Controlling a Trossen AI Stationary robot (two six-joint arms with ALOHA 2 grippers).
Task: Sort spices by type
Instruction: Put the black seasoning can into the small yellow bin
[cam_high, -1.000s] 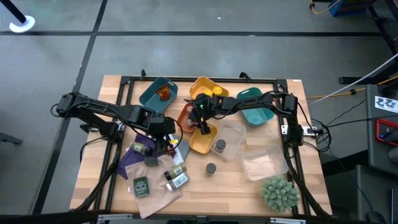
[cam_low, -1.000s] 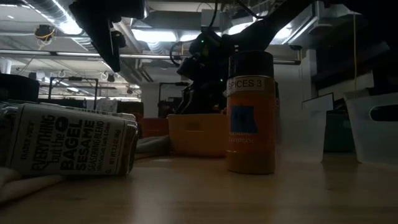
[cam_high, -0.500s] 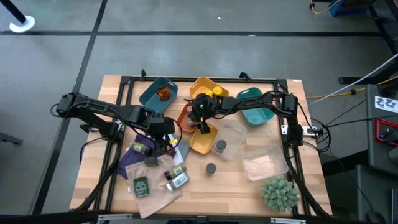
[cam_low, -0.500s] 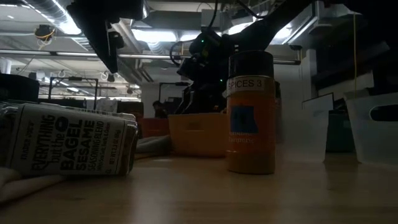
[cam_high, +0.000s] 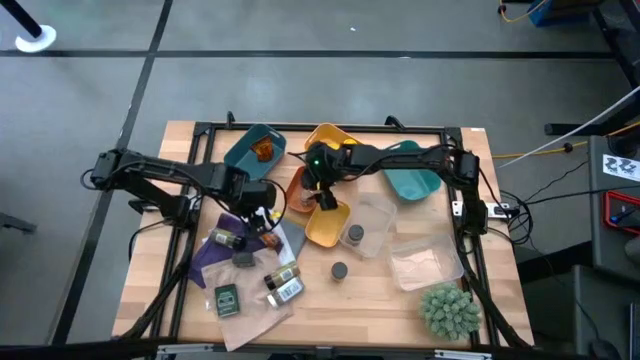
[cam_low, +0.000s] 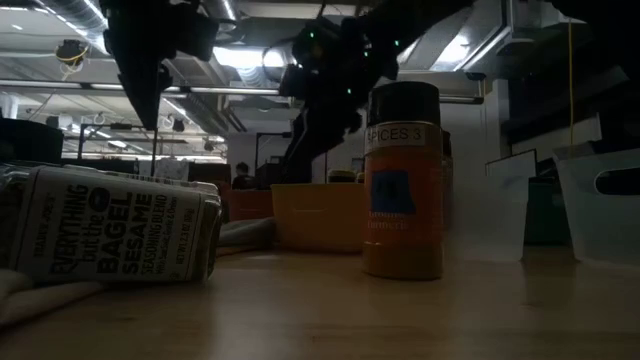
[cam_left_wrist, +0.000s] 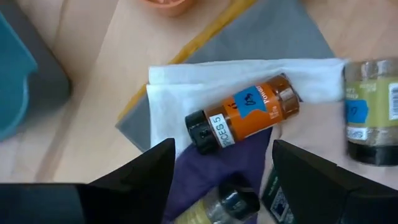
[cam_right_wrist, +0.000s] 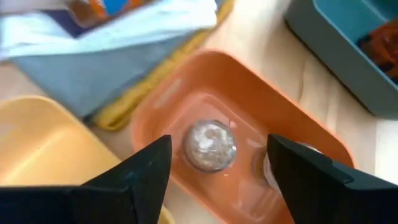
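Observation:
My right gripper (cam_high: 320, 190) (cam_right_wrist: 219, 142) hangs open above the orange tray (cam_right_wrist: 292, 124), holding nothing. Two clear glass spice jars stand in that tray: one (cam_right_wrist: 209, 144) shows between the fingers, the other (cam_right_wrist: 268, 169) is half hidden behind a finger. My left gripper (cam_high: 262, 208) (cam_left_wrist: 221, 149) is open over the cloths, pointing down. Just beyond its fingers, an orange jar with a black lid (cam_left_wrist: 242, 112) lies on its side on a white cloth (cam_left_wrist: 180, 87). A yellow-green jar (cam_left_wrist: 367, 112) lies beside it, another (cam_left_wrist: 217, 208) near the fingers.
Blue (cam_high: 255, 150), yellow (cam_high: 328, 228), far yellow (cam_high: 335, 140) and teal (cam_high: 410, 172) trays ring the orange one. A clear tray (cam_high: 372, 225) holds a jar. An upright amber jar (cam_low: 403, 180), a lying bagel-seasoning jar (cam_low: 110, 235), a green packet (cam_high: 227, 298) and a plant (cam_high: 448, 310) sit nearer.
My right gripper has risen straight up from the orange tray and tipped a little, with nothing in its fingers. My left gripper has turned about its wrist and shifted slightly over the cloths.

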